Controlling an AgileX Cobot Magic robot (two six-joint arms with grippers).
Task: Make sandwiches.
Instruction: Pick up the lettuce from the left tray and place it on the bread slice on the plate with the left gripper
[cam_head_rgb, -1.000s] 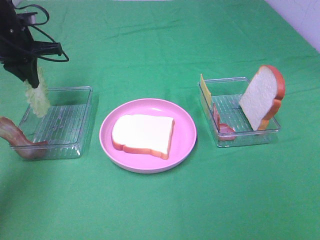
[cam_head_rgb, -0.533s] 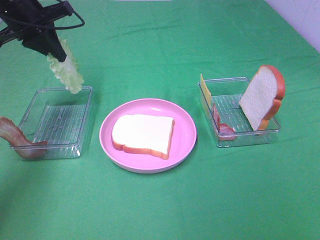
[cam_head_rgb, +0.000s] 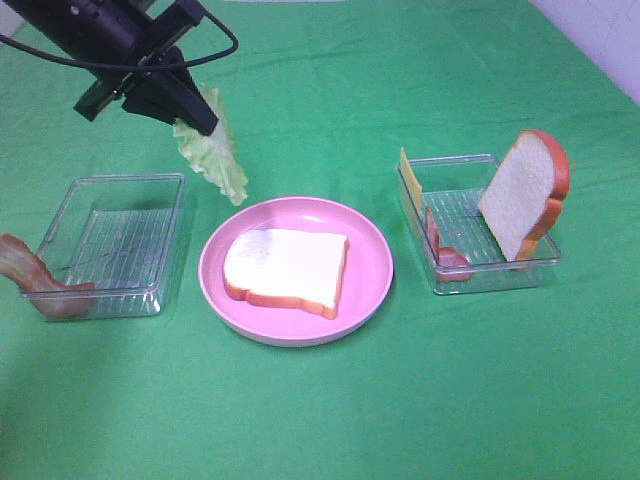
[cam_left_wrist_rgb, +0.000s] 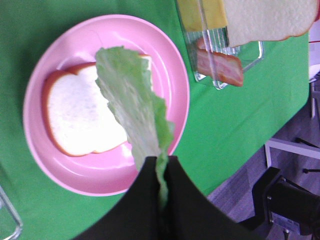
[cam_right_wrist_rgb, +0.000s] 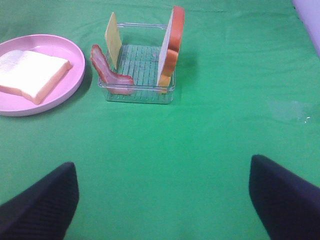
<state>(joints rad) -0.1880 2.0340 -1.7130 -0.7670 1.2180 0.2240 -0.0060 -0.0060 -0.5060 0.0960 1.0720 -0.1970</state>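
from the high camera, the left end effector (cam_head_rgb: 203, 122) hangs above the desk (cam_head_rgb: 420, 400) between the left tray (cam_head_rgb: 110, 303) and the pink plate (cam_head_rgb: 378, 262), pinched tight on the top end of a lettuce leaf (cam_head_rgb: 217, 160). the leaf dangles free with its lower tip near the plate's far rim, held by one end so it can be draped flat. one bread slice (cam_head_rgb: 290, 268) lies flat on the plate as the sandwich base, with nothing on it yet. a bacon strip (cam_head_rgb: 30, 272) leans over the near outer corner of the left tray. in the right tray (cam_head_rgb: 495, 277) a second bread slice (cam_head_rgb: 525, 190) stands on edge at one end, a cheese slice (cam_head_rgb: 409, 178) stands at the other, and another bacon strip (cam_head_rgb: 445, 252) slumps between them. standing pieces offer an edge to pinch.

the left wrist camera looks down the closed fingers. the lettuce runs out from between them and crosses over the bread and plate, though how high it hangs i cannot tell. i judge the step in hand is laying lettuce on the bread, with bacon, cheese and the top slice to come.

the right wrist camera shows the right end effector (cam_right_wrist_rgb: 162, 197) spread wide with nothing between its fingers, low over bare cloth well back from the right tray, likely parked clear of the left arm.
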